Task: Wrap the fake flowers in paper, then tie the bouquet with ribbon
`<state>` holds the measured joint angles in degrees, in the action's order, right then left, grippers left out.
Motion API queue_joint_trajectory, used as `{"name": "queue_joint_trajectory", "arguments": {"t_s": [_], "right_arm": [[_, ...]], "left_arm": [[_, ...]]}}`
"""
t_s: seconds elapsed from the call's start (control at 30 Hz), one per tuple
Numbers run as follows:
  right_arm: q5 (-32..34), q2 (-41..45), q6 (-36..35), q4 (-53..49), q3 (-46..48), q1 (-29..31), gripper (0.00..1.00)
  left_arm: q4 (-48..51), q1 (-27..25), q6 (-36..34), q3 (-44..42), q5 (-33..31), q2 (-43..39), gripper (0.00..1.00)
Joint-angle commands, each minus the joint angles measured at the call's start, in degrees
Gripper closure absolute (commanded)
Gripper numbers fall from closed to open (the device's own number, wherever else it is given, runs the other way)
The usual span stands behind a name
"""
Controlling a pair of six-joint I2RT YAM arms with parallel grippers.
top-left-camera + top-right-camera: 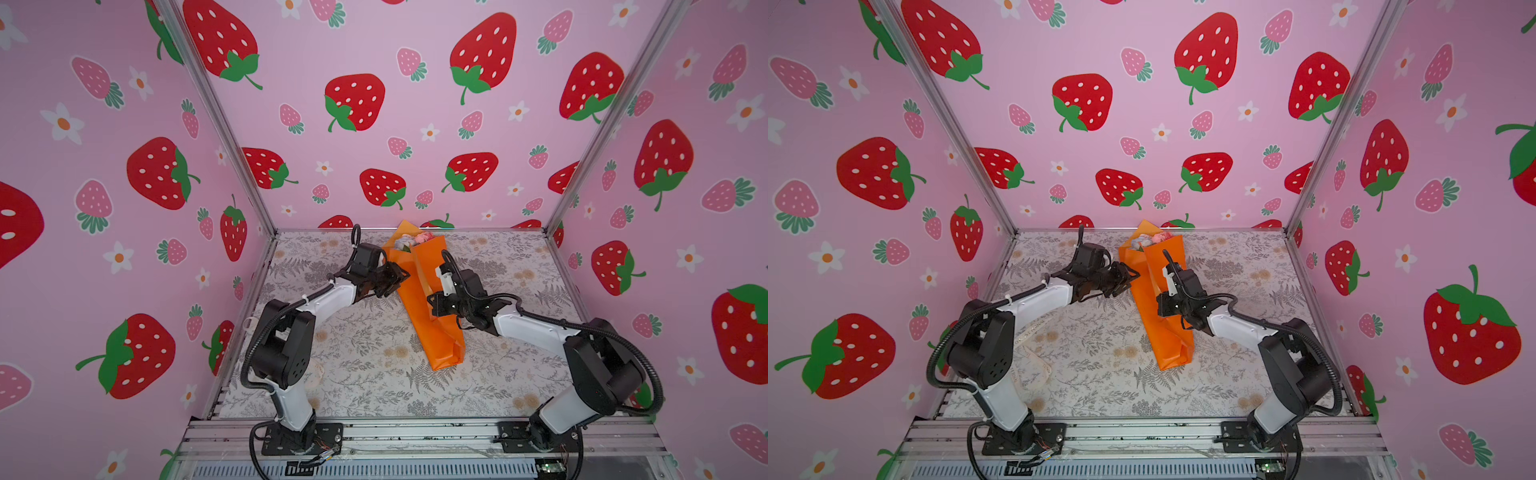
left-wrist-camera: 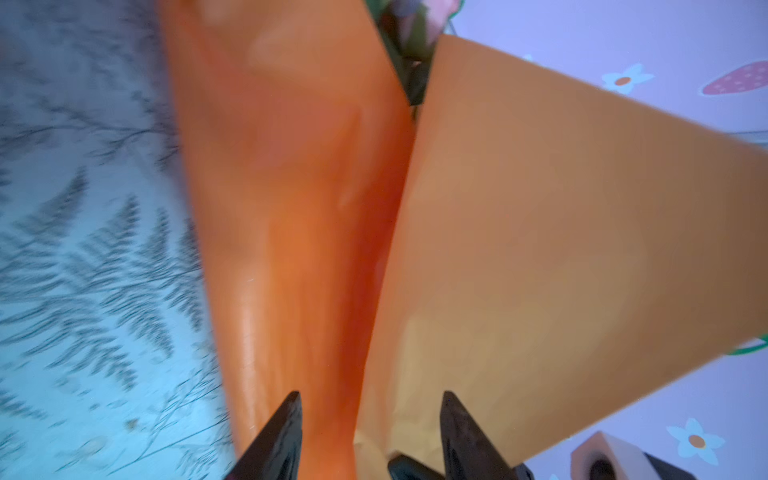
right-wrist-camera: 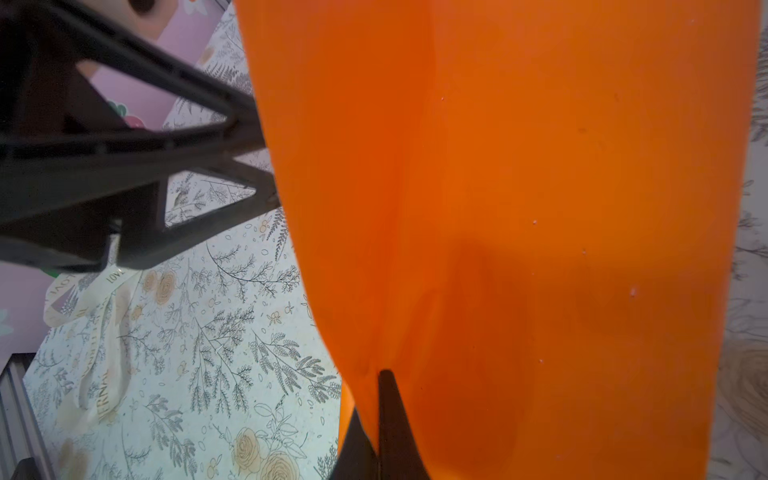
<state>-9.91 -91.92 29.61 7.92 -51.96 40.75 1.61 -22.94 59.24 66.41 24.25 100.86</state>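
Observation:
The bouquet of fake flowers lies on the floral table, rolled in orange wrapping paper (image 1: 424,299) (image 1: 1160,332). Its white and pink blooms (image 1: 415,240) (image 1: 1152,239) poke out at the far end. My left gripper (image 1: 401,276) (image 1: 1131,276) is at the wrap's left side, near the flower end. In the left wrist view this gripper (image 2: 370,399) is open, its fingers standing on either side of a paper fold (image 2: 386,291). My right gripper (image 1: 432,305) (image 1: 1160,305) reaches over the wrap's middle from the right. In the right wrist view it (image 3: 374,390) is shut on an edge of the orange paper (image 3: 519,208).
A cream printed ribbon (image 1: 1034,357) (image 3: 99,332) lies loose on the table near the left arm's base. Pink strawberry-print walls close in three sides, with metal frame posts (image 1: 220,120) at the corners. An aluminium rail (image 1: 415,432) runs along the front edge.

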Motion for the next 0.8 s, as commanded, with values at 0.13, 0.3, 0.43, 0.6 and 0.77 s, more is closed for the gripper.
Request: {"name": "queue_joint_trajectory", "arguments": {"t_s": [0.13, 0.3, 0.43, 0.6, 0.77], "right_arm": [[0.9, -6.5, -0.2, -2.0, -5.4, 2.2, 0.98], [1.7, -10.8, 1.8, -0.6, -7.9, 3.1, 0.95], [0.1, -13.2, 2.9, -0.4, -9.8, 3.4, 0.82], [-1.5, -12.7, 4.1, 2.5, -7.7, 3.4, 0.7], [-2.8, -11.8, 4.9, 4.8, -5.5, 3.4, 0.66]], "left_arm": [[-7.8, 2.9, 1.9, -16.2, -0.8, -10.7, 0.31], [-14.9, 3.8, 2.5, -17.5, 4.6, -10.8, 0.24], [-18.8, 4.0, 3.2, -14.3, 8.7, -6.5, 0.21], [-21.6, 4.2, 4.9, -10.5, 10.8, 0.1, 0.2], [-25.7, 4.0, 7.4, -8.0, 12.3, 6.1, 0.21]]}}
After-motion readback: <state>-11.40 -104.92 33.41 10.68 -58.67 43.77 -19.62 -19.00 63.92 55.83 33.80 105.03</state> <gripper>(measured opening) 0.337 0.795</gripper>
